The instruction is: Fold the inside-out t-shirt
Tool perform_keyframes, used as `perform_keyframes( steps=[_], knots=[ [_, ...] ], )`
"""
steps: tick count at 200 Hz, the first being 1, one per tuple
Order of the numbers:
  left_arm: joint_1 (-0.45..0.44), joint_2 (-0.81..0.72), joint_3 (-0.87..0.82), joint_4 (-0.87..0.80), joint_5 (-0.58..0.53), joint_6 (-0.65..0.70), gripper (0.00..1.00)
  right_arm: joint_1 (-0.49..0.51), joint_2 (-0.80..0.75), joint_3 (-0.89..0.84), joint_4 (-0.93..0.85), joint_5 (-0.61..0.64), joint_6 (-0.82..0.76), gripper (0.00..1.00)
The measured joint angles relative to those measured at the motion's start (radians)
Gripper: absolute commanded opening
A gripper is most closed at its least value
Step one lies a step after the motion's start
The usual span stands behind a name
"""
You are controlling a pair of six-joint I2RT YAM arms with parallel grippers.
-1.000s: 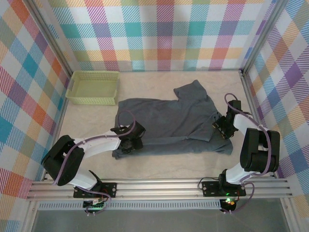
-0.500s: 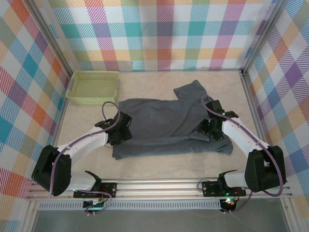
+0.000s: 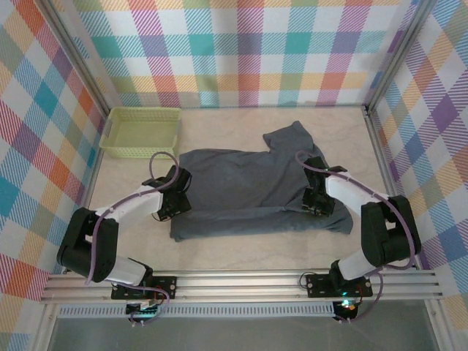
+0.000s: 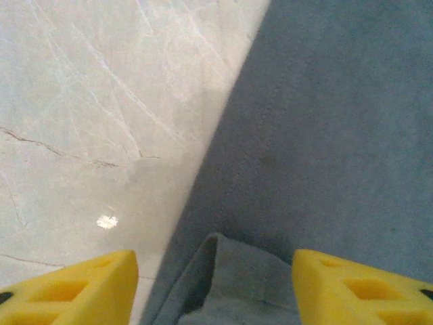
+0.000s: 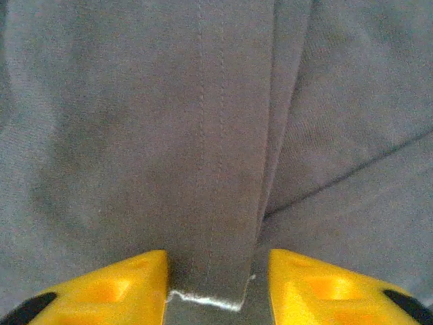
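From my remote desk: the inside-out t-shirt (image 3: 256, 190) lies spread on the table (image 3: 241, 248), its near edge doubled over. At its 9 o'clock edge my left gripper (image 3: 174, 199) is released, fingers wide with a cloth ridge between them. At 3 o'clock my right gripper (image 3: 316, 201) straddles a stitched band; whether it pinches I cannot tell. A green basket (image 3: 110, 142) sits beyond at 10 o'clock

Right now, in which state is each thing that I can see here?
T-shirt: spread out flat, near edge folded over.
Basket: upright, empty, apart from the T-shirt.
Left end effector: open, a fold of cloth between its fingers.
Right end effector: astride a strip of cloth; grip cannot be told.
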Motion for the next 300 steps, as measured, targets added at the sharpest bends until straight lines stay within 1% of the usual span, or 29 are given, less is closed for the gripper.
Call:
perform_keyframes(
  steps=[19,37,45,66,98,126,139,178,204,226,270,279,283,288,300],
  knots=[
    [0.005,0.017,0.0,0.004,0.01,0.014,0.51,0.001,0.003,0.008,0.011,0.014,0.003,0.12],
    [0.005,0.018,0.0,0.018,0.029,0.021,0.45,0.001,0.003,0.028,0.016,0.032,0.006,0.03],
    [0.004,0.019,0.0,0.023,0.036,0.021,0.42,0.001,0.003,0.04,0.019,0.041,0.0,0.0],
    [0.005,0.031,0.0,0.024,0.048,0.025,0.32,0.003,0.005,0.07,0.024,0.055,0.0,0.0],
    [0.004,0.057,0.0,0.027,0.061,0.036,0.19,0.012,0.006,0.106,0.029,0.071,-0.001,0.0],
    [0.005,0.059,0.008,0.024,0.06,0.036,0.04,0.015,0.006,0.141,0.029,0.072,-0.007,0.0],
    [0.005,0.063,0.022,0.018,0.058,0.036,0.0,0.018,0.006,0.159,0.029,0.072,-0.018,0.0],
    [0.01,0.062,0.048,0.018,0.032,0.037,0.0,0.038,0.016,0.273,0.022,0.074,-0.066,0.0],
    [0.018,0.045,0.048,0.015,0.01,0.033,0.0,0.06,0.061,0.37,0.035,0.068,-0.11,0.0],
    [0.018,0.03,0.048,0.011,-0.004,0.026,0.0,0.074,0.131,0.441,0.045,0.06,-0.139,0.0],
    [0.018,0.016,0.021,0.005,-0.029,0.005,0.0,0.096,0.32,0.562,0.057,0.049,-0.184,0.0],
    [0.018,0.016,0.016,0.0,-0.03,0.002,0.05,0.101,0.352,0.583,0.056,0.048,-0.189,0.0],
    [0.018,0.016,0.014,-0.001,-0.031,-0.001,0.09,0.104,0.369,0.594,0.056,0.046,-0.193,0.0],
    [0.018,0.016,0.012,-0.004,-0.031,-0.001,0.15,0.106,0.386,0.607,0.055,0.044,-0.199,0.05],
    [0.018,0.016,0.011,-0.009,-0.034,-0.01,0.27,0.113,0.418,0.634,0.051,0.043,-0.209,0.24]
  ],
)
